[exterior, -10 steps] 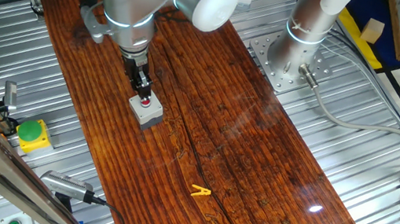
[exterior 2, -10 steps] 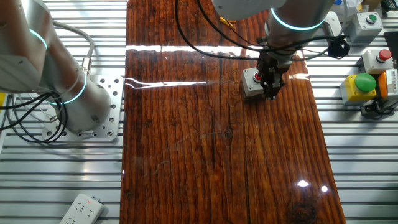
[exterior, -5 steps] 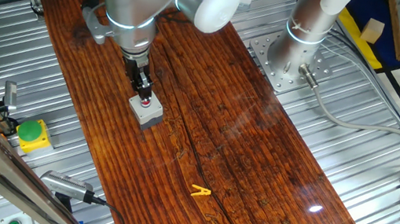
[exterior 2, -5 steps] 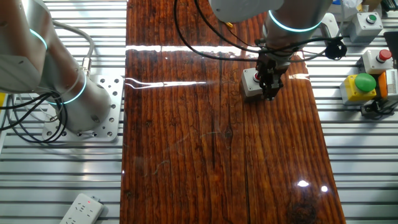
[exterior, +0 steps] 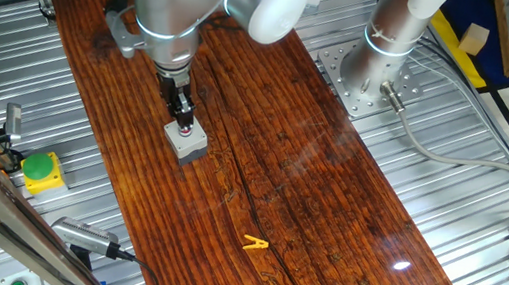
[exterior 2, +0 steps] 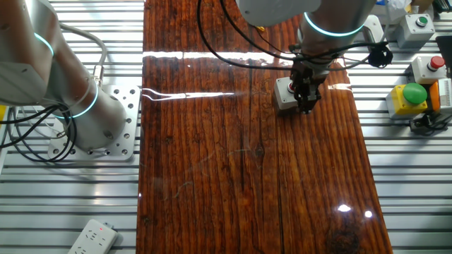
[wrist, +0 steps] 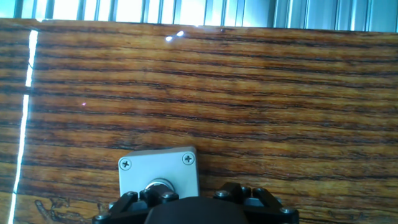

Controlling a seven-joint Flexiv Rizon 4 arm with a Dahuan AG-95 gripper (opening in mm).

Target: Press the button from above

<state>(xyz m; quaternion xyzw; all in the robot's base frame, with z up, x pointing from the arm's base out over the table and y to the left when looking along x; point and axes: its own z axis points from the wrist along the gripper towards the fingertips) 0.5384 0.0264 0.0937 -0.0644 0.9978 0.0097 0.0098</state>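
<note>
The button's small grey square box (exterior: 186, 141) sits on the wooden board, left of its middle. It also shows in the other fixed view (exterior 2: 284, 94) and low in the hand view (wrist: 159, 172). The button (wrist: 158, 185) shows there as a round metal-ringed cap, half hidden by the hand; a sliver of its red top (exterior 2: 292, 87) shows in the other fixed view. My gripper (exterior: 182, 124) points straight down onto the top of the box, right at the button. It also shows in the other fixed view (exterior 2: 306, 106). No view shows whether it touches the button or how the fingertips stand.
A green round button in a yellow box (exterior: 40, 170) lies off the board's left side on the slatted table. More button boxes (exterior 2: 429, 67) stand beyond the board's edge. A yellow clip (exterior: 255, 244) lies on the board. A second arm's base (exterior: 374, 74) is bolted nearby.
The arm has drifted very slightly; the gripper stays over the box, a touch closer to the button. The box has not moved.
</note>
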